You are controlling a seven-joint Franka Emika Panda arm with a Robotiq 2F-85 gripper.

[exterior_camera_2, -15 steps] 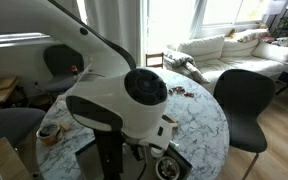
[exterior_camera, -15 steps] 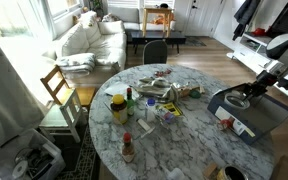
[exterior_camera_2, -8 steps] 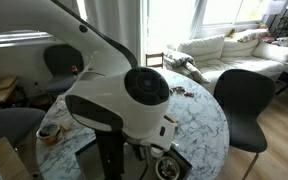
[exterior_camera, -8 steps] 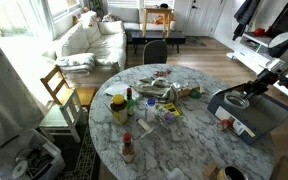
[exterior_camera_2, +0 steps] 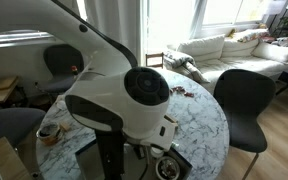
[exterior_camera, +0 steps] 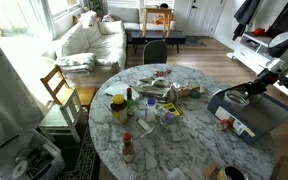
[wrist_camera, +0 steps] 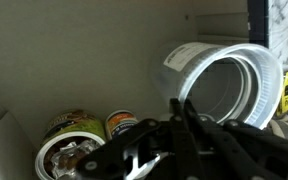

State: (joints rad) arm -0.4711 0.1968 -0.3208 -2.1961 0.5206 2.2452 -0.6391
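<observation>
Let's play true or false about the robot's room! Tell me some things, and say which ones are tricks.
The table is round. True.
The claw is wide open. False: it is shut.
A clear tub stands upright right by the claw. True.
The sofa is red. False: it is white.

Home living room, white sofa (exterior_camera: 89, 40), round marble dining table (exterior_camera: 189, 140), wooden chair (exterior_camera: 59, 90), hardwood floor (exterior_camera: 209, 55)
</observation>
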